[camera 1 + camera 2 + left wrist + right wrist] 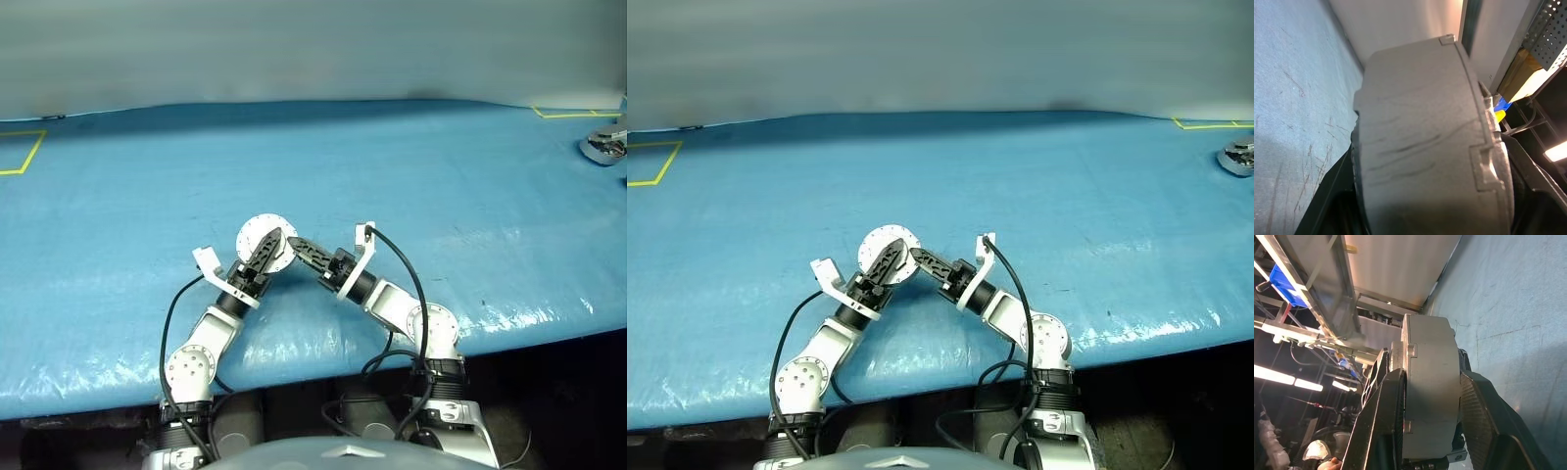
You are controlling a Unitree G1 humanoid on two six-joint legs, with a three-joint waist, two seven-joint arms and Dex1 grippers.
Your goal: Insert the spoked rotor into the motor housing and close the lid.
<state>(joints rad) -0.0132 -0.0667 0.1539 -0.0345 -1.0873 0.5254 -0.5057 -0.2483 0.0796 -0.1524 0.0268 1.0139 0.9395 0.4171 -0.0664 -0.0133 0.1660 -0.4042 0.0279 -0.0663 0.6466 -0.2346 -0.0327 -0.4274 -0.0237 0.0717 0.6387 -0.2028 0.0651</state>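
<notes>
The left end effector (266, 253), just left of the frame's centre in the left eye view, has its dark fingers laid across the round light-grey motor housing (261, 239), which is lifted off the blue surface (441, 176). Its wrist view has the grey case between the two fingers, so it seems to be clamping it, though the contact itself is hard to make out.

Immediately right of it, the right end effector (302, 249) grips the same case edge-on, one finger pressed on each flat face, as its wrist view makes plain. The lid (1400, 382) looks nearly or fully shut against the case.

To finish well, I would squeeze the two faces squarely together, keep the left grip steady as a brace, and avoid twisting at the hinge.

At far right, a silvery part (605, 145) lies on the surface.
</notes>
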